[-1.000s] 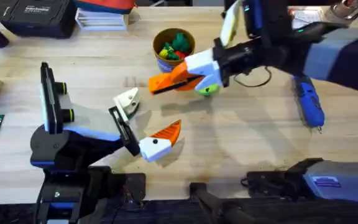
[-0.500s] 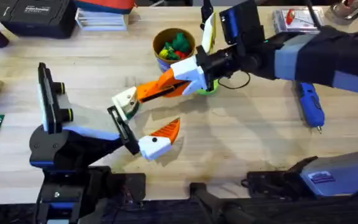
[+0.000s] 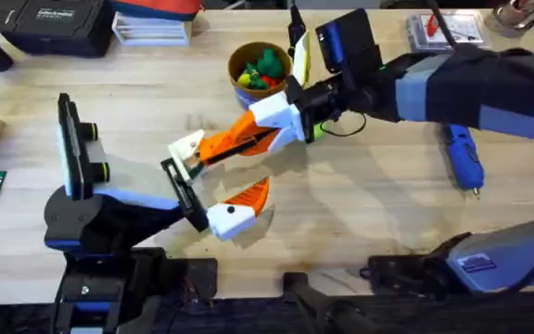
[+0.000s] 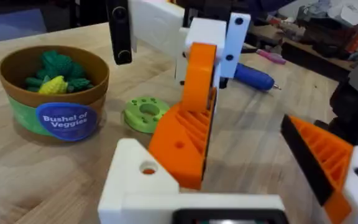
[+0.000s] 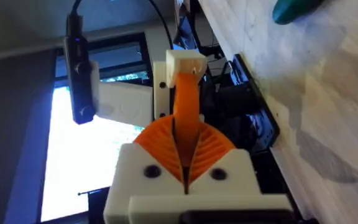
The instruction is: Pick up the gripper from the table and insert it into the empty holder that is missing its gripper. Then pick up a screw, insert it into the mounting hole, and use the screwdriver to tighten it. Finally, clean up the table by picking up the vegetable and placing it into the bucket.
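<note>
While the right gripper point(image 3: 248, 139) stays outside any claim of completion, it is clamped on the loose gripper finger point(image 4: 188, 121), an orange ribbed wedge, and presents its tip at the white empty holder point(image 3: 188, 151) on the left arm's head; the wrist views show the part touching the holder, but whether it is fully seated cannot be told. The left gripper point(image 3: 213, 188) carries one fitted finger point(image 3: 247, 197) only, so its open or closed state cannot be judged. Insertion therefore appears to be in hand, not finished. No screw can be made out, and the fastening step is judged outstanding: the screwdriver point(image 3: 462, 156), a blue pen-shaped tool with a thin metal bit, lies flat on the table point(image 3: 369, 213), well apart from both grippers on the right side. The bucket point(image 3: 260, 72), brown-orange with a blue label band, stands upright at the far middle and holds green and yellow toy vegetables point(image 4: 53, 73). A lime-green disc point(image 4: 146, 114) lies just beside it.
</note>
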`<state>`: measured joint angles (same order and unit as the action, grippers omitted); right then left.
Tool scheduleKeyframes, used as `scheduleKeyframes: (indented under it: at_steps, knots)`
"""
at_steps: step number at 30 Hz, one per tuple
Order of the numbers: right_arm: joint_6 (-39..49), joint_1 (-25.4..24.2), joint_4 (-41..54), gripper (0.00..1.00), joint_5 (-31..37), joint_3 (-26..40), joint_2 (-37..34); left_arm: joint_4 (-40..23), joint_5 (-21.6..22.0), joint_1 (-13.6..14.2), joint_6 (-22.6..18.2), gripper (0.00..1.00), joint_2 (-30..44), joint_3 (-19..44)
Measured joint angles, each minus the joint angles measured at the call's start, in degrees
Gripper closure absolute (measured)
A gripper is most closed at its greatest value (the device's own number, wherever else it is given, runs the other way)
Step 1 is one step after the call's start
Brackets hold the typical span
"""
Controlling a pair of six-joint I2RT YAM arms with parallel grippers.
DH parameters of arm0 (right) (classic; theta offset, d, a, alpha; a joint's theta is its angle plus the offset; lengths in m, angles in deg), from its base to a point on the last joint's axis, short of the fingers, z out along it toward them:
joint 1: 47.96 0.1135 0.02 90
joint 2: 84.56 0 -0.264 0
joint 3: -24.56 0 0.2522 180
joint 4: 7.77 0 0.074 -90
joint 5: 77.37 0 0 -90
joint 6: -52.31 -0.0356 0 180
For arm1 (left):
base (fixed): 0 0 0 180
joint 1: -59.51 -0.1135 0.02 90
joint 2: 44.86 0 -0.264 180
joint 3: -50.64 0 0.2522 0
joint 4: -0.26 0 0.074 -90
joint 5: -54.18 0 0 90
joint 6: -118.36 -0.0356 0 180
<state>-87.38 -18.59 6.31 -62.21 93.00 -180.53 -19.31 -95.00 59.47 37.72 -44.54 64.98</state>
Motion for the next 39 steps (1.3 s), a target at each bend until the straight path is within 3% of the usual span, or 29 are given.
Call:
scheduleKeyframes:
  at_steps: [14, 23, 30, 34, 39]
  knots:
    - [-7.84, 0.96, -8.5, 0.994, 0.15, 0.96, -3.91, 0.07, 1.7, -0.22, -0.09, 0.015, 0.0, 0.0]
    - [-8.22, 1.55, -13.35, 0.994, 1.1, 1.05, -4.42, 0.28, 3.37, -0.55, -0.35, 0.015, -0.02, 0.0]
    - [-5.07, 1.11, -12.6, 0.994, -0.8, 1.05, -4.61, 0.24, 2.32, -0.55, -0.86, 0.015, -0.02, 0.02]
    - [0.9, 0.11, -2.53, 0.994, -1.52, 1.49, -4.61, -0.32, -1.6, -0.55, -0.1, 0.015, 0.0, 0.02]
    - [4.24, 0.04, -0.09, 0.994, -1.55, 1.7, -4.59, -0.59, -3.6, -0.55, 0.52, 0.015, 0.0, 0.02]
